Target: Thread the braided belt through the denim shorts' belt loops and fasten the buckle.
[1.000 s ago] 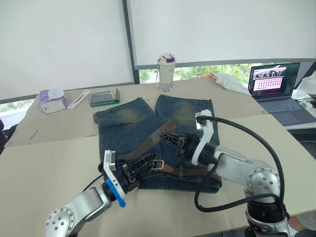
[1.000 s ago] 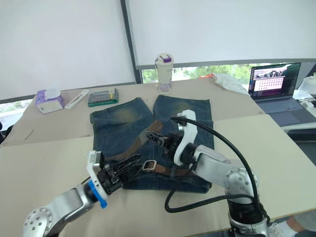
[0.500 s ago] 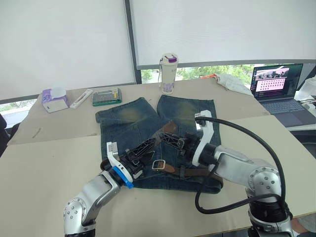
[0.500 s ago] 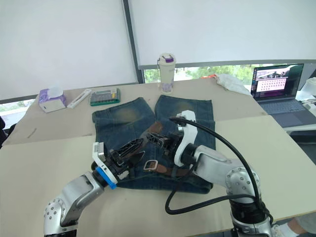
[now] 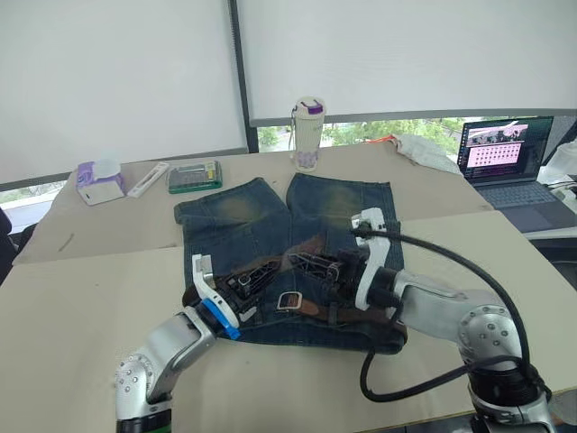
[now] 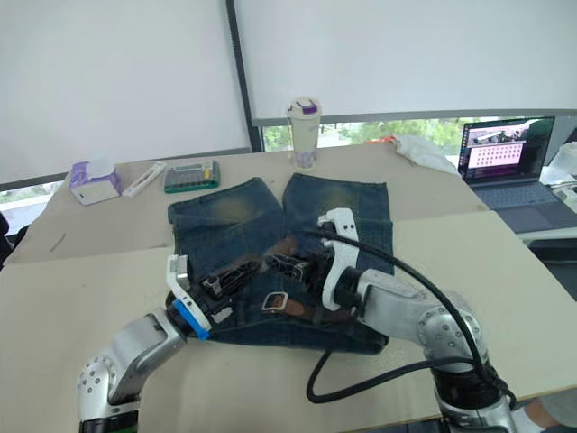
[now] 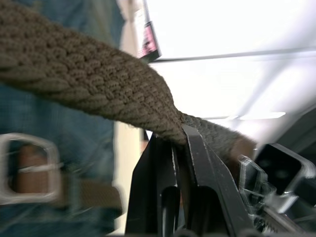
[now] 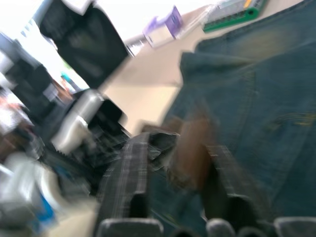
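The braided belt point(image 5: 311, 308) lies across the waistband of the denim shorts point(image 5: 270, 225), which are spread flat on the counter point(image 5: 81, 298) with the legs pointing toward the window. The part of the belt threaded along the waistband ends at the silver buckle point(image 5: 288, 300), which rests on the denim near the middle of the waistband. A free length of the belt rises off the shorts beyond the buckle, toward the legs.

The left end effector point(image 7: 180, 143) has its two black fingers pressed together on that raised strap, pinching the braid where it passes over the fingertips; in the left wrist view the buckle sits on the denim behind the held strap. In the head views this end effector point(image 5: 257, 275) hovers over the shorts just to the left of the buckle.

The right end effector point(image 5: 311, 264) faces it from the other side of the buckle, its fingers spread apart around the reddish-brown tip of the belt point(image 8: 192, 148), which shows between them in the right wrist view; whether they press on it I cannot tell.

Beyond the shorts' legs stand a tumbler with a purple lid point(image 5: 307, 133), a green-edged case point(image 5: 193, 176), and a purple tissue box point(image 5: 99, 181). A laptop point(image 5: 509, 158) sits open at the far right of the shorts.
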Motion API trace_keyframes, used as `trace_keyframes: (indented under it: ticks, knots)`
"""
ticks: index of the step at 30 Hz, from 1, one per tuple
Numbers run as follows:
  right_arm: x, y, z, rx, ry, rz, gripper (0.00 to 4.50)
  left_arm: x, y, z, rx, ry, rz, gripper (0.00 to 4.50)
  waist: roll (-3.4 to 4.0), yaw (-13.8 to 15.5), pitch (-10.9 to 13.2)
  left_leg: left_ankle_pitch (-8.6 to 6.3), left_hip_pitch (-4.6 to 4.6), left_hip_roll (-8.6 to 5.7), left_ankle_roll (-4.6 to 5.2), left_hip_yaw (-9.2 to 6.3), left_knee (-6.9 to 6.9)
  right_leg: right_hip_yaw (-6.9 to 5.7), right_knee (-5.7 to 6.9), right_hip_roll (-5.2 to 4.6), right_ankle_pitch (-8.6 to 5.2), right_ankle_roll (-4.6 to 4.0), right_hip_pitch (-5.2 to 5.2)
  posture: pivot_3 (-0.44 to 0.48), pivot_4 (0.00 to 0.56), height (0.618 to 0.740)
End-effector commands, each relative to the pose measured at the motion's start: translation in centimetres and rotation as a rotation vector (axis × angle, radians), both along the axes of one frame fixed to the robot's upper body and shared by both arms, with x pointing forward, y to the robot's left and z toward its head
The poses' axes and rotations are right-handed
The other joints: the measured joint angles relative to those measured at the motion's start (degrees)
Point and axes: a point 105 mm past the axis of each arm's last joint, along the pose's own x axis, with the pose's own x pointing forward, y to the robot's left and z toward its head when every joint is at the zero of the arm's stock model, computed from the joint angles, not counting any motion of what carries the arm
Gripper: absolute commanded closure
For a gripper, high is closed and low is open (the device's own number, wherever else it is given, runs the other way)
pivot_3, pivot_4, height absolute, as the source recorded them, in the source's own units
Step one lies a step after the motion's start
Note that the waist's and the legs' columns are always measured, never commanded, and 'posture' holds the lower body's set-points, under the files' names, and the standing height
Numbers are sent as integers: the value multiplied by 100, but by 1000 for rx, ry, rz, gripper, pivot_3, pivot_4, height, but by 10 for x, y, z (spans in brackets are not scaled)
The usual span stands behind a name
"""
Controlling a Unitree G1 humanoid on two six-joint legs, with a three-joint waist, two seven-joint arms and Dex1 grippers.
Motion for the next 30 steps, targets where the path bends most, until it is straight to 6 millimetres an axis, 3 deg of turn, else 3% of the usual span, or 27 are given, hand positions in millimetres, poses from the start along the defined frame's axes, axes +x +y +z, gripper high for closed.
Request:
trace_keyframes:
  ticks: [1, 5, 9, 11, 14, 18, 24, 30]
  knots:
    - [-8, -3, -10, -186, -150, 74, 1677, 5, 21, 7, 4, -31, 62, 4500, -7, 4, 4, 0, 1, -1, -1, 0, 0, -1, 0, 0, 0, 1, 0, 0, 150, 740]
    - [-12, -5, -25, -275, -196, 162, 1677, 20, 41, 15, -5, -17, 169, 4500, -25, 31, 14, 4, 1, 0, -8, -4, 2, -10, -3, -1, -1, 2, 5, 0, 150, 740]
    - [-14, -14, -52, -464, -244, 264, 1677, 41, 69, 22, -16, 35, 317, 4500, -29, 72, 17, 7, -2, 4, -14, -7, 1, -8, -4, -4, -1, 2, 4, 0, 150, 740]
    - [-13, -15, -61, -525, -286, 296, 1677, 44, 71, 22, -16, 44, 323, 4500, -36, 73, 20, 8, -2, 3, -15, -8, 1, -8, -4, -5, -1, 2, 2, 0, 150, 740]
    - [-8, -8, -58, -511, -346, 318, 1677, 33, 61, 12, 104, 39, 210, 4500, -44, 59, 24, 11, -1, 4, -21, -8, 0, -8, -3, -3, -1, 2, 1, 0, 150, 740]
    - [-4, 0, -58, -515, -399, 373, 1677, 18, 73, -5, 218, 68, 143, 4500, -43, 12, 28, 14, 8, 8, -27, -9, -10, -4, 0, 3, 0, 0, -2, 0, 150, 740]
    - [17, 3, -70, -607, -458, 356, 1677, 5, 69, -16, 233, 86, 110, 4500, -45, 67, 33, 15, 14, -3, -28, -15, -13, -11, 0, -4, 0, -2, 2, 0, 150, 740]
    - [15, 0, -80, -639, -430, 351, 3544, -1, 53, -15, 225, 79, 100, 4500, -46, 75, 34, 15, 10, 2, -28, -19, -12, -10, -1, -6, 1, -4, 1, 0, 150, 740]
